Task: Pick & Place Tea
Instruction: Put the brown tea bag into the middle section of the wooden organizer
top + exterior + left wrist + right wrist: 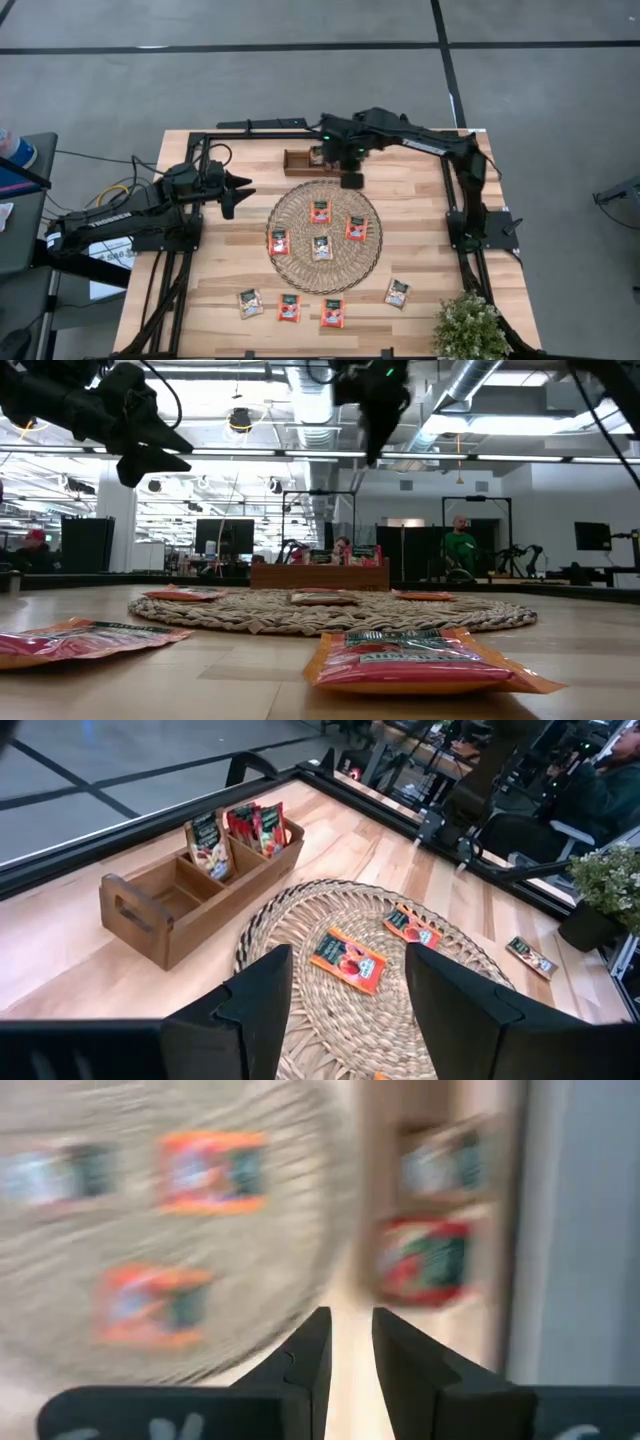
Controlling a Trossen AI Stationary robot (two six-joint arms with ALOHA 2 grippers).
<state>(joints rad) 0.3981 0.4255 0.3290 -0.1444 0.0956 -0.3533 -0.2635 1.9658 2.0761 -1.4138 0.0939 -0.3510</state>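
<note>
- The tea is scattered in three places: four sachets lie flat on the round woven mat [323,236], among them one at its middle [321,247]; four more lie on the bare bench [420,200] along the near edge, such as the one [289,308] beside the mat's near rim; and a few stand on edge in the wooden tray [165,905] at the far side.
- My right jaws [351,180] hang above the gap between tray and mat, parted by a narrow slit with nothing between them.
- My left jaws [238,189] wait off the mat's left side, standing about half open and empty, pointed out across the mat.
- I judge the sachets light, thin and limp, likely slick foil. Lying flat they offer little to pinch, so I would come straight down and nip one edge or a corner, not the middle.
- On the mat the weave is ridged and may give a finger room to slip under an edge; on the smooth bench a sachet may slide away instead.
- The tray's compartments are narrow and partly filled, so a sachet must go in upright, clear of the walls and those already standing.
- Open room is good over the mat; the potted plant [470,325] crowds the near right corner, and the bench frame runs along each side.
</note>
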